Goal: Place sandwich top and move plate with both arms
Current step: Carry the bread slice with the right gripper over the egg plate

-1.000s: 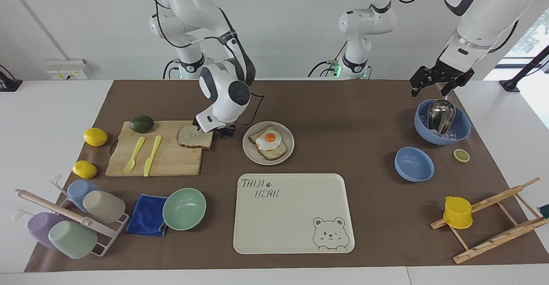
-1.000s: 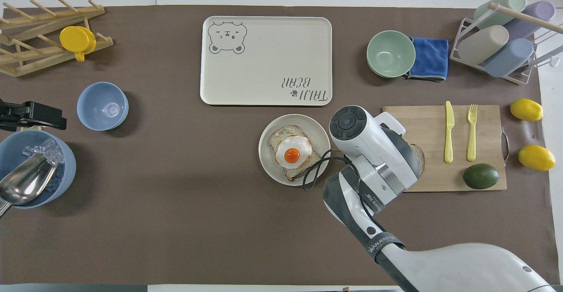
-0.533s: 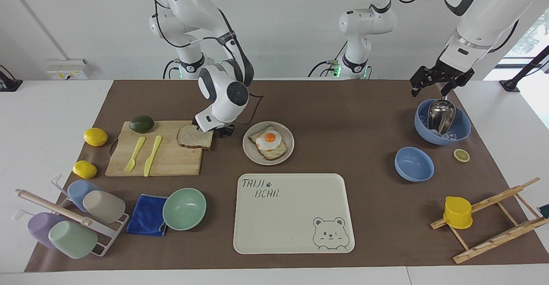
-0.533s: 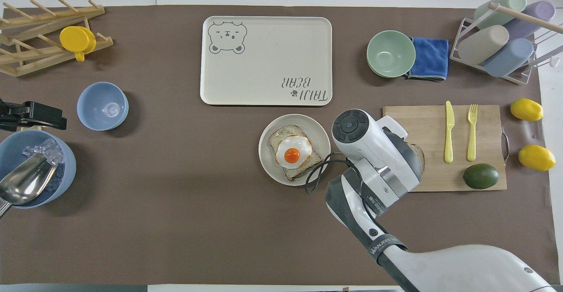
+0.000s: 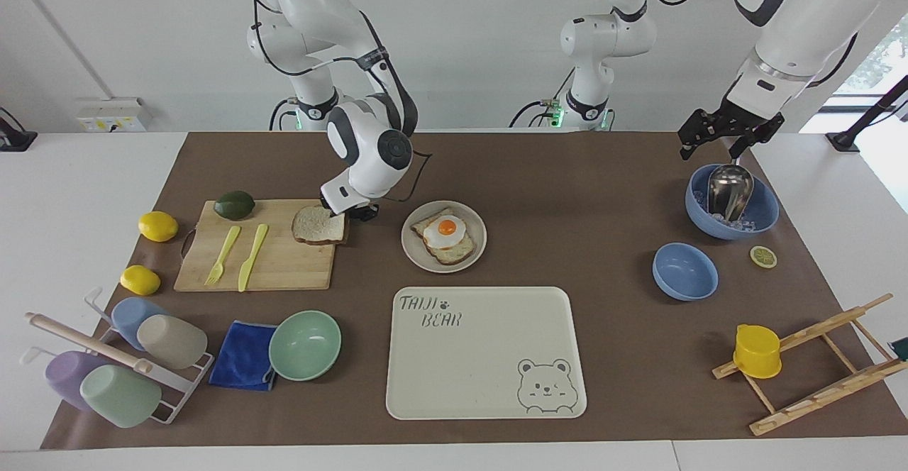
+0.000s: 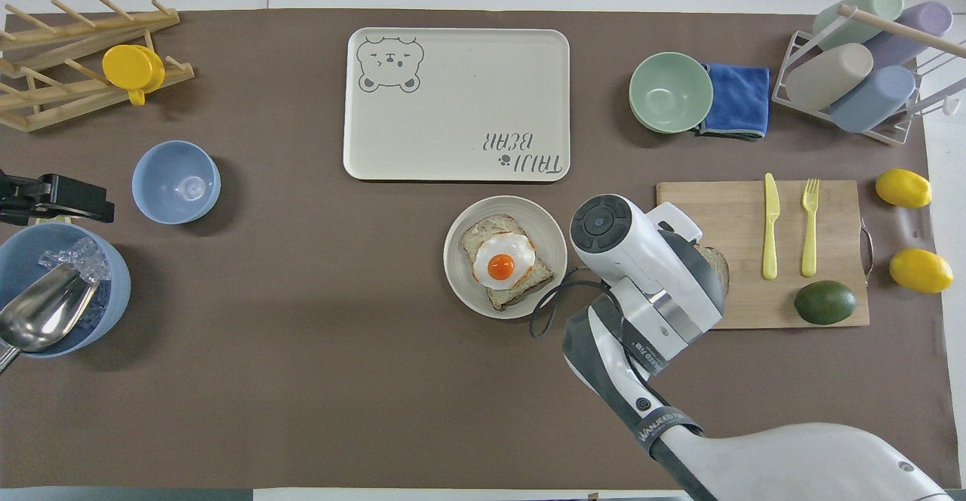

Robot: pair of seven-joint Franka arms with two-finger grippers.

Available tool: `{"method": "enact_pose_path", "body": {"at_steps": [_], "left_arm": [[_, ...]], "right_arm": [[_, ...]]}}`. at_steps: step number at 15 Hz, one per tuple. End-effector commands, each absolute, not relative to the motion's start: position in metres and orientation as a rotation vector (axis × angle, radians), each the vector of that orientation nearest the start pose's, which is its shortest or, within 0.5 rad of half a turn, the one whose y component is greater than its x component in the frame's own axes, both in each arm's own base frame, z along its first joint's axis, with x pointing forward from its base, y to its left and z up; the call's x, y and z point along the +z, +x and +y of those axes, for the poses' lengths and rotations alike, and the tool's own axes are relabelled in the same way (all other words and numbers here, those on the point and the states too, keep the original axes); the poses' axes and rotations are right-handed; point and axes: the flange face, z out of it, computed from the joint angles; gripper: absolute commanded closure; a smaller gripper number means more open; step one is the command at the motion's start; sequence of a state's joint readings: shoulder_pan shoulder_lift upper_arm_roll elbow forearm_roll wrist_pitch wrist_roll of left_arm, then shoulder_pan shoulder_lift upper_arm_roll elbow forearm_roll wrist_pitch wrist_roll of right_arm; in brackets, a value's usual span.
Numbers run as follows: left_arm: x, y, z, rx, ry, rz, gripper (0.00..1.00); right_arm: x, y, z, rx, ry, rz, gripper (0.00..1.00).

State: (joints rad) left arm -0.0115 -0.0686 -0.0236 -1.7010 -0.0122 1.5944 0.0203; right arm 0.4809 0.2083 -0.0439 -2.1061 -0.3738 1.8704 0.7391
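Note:
The sandwich top [image 5: 318,224] lies at the cutting board's [image 5: 284,267] corner nearest the plate, its robot-side edge slightly raised. My right gripper [image 5: 352,212] is closing on that edge. In the overhead view the right arm's wrist covers the gripper, and only a sliver of the sandwich top [image 6: 719,265] shows. The plate [image 5: 413,251] sits beside the board toward the left arm's end and bears toast with a fried egg [image 5: 447,233]. My left gripper [image 5: 731,136] waits over the big blue bowl [image 5: 765,217] of ice and a metal scoop.
The cream bear tray [image 5: 489,357] lies farther from the robots than the plate. A mint-green bowl [image 5: 305,345] and a blue cloth [image 5: 242,356] lie farther out than the board. A fork, knife and avocado lie on the board. A small blue bowl [image 5: 684,271] sits by the ice bowl.
My right gripper has shifted a little toward the right arm's end. The left arm has not moved.

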Motion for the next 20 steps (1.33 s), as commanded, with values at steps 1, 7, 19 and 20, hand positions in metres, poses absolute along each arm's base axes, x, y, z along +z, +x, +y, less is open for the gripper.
{"method": "enact_pose_path", "body": {"at_steps": [1, 7, 19, 20], "left_arm": [[0.606, 0.526, -0.018, 0.053, -3.134, 0.092, 0.0], [0.606, 0.526, -0.018, 0.053, -3.134, 0.094, 0.0], [0.605, 0.526, -0.018, 0.06, -3.134, 0.092, 0.0], [0.605, 0.526, -0.018, 0.06, -3.134, 0.092, 0.0]], "right_arm": [[0.317, 0.494, 0.212, -0.204, 2.559, -0.08, 1.0], [0.379, 0.482, 0.296, -0.175, 2.485, 0.039, 1.0], [0.437, 0.451, 0.387, -0.092, 2.511, 0.12, 1.0], [0.434, 0.458, 0.394, -0.059, 2.549, 0.14, 1.0]]}}
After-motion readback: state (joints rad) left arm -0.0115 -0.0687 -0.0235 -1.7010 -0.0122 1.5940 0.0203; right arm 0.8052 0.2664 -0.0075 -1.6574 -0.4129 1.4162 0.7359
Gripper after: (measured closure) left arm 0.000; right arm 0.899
